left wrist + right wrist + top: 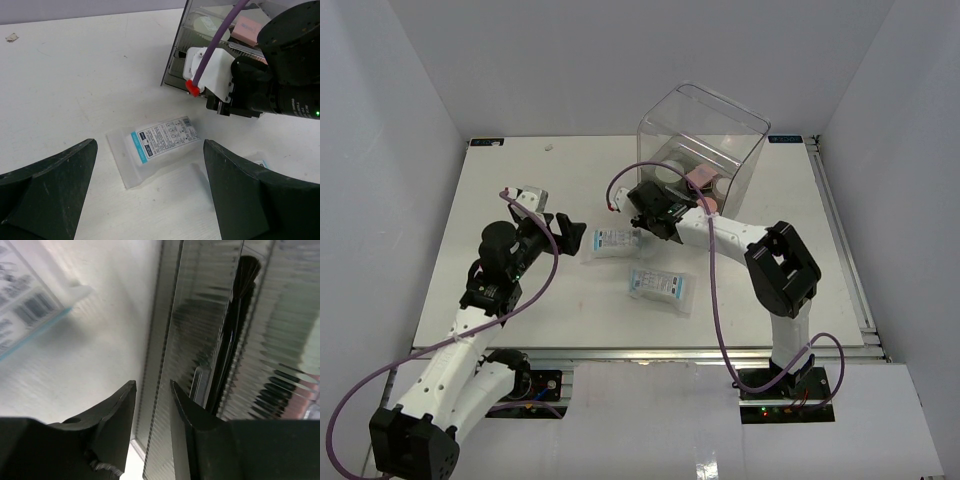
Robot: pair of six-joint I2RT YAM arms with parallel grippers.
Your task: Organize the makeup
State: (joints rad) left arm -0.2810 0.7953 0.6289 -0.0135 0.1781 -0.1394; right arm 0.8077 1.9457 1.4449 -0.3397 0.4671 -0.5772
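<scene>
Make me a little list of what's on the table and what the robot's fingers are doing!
Left fingers: wide open, empty, facing a white-blue plastic sachet
Right fingers: slightly apart, at the ribbed grey drawer of the clear plastic box
Second white-blue sachet: flat on the white table, untouched
Thin black brush: inside that drawer
Pink square puff: inside the box

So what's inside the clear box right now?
A pink puff and a white round pad sit inside; a black brush shows through a ribbed drawer front. Another round white item and a round pink one show beside the right arm.
</scene>
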